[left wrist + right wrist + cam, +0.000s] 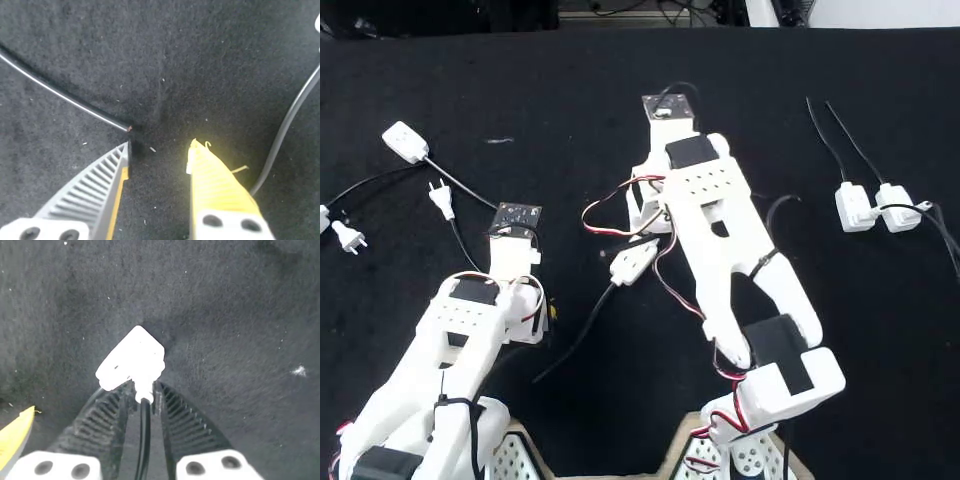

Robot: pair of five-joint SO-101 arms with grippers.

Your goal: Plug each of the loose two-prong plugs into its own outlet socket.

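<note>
Black cloth [880, 330] is spread over the whole table, and things can be counted off from the left. Two loose plugs are seen there, an outer plug [348, 237] by the edge and an inner plug [441, 199] further in, both still on their cords. One far-left socket block [405, 141] is laid beyond them.

The left gripper [159, 147] is held part open with nothing in it. A black cable end [122, 126] is stopped just off the grey finger's tip, and a second cable [285, 130] is passed beside the yellow finger. The inner plug is left near the left arm [460, 330], off to its outer side.

A centre socket block [633, 262] is found between the arms.

The right gripper [145, 390] is clamped on the cord neck of a held white block [132, 362] (plug or socket can't be told), which is poked out past the fingertips.

Two more blocks, a near-right block [855, 207] and a far-right block [897, 208], are parked touching, well apart from both arms.
</note>
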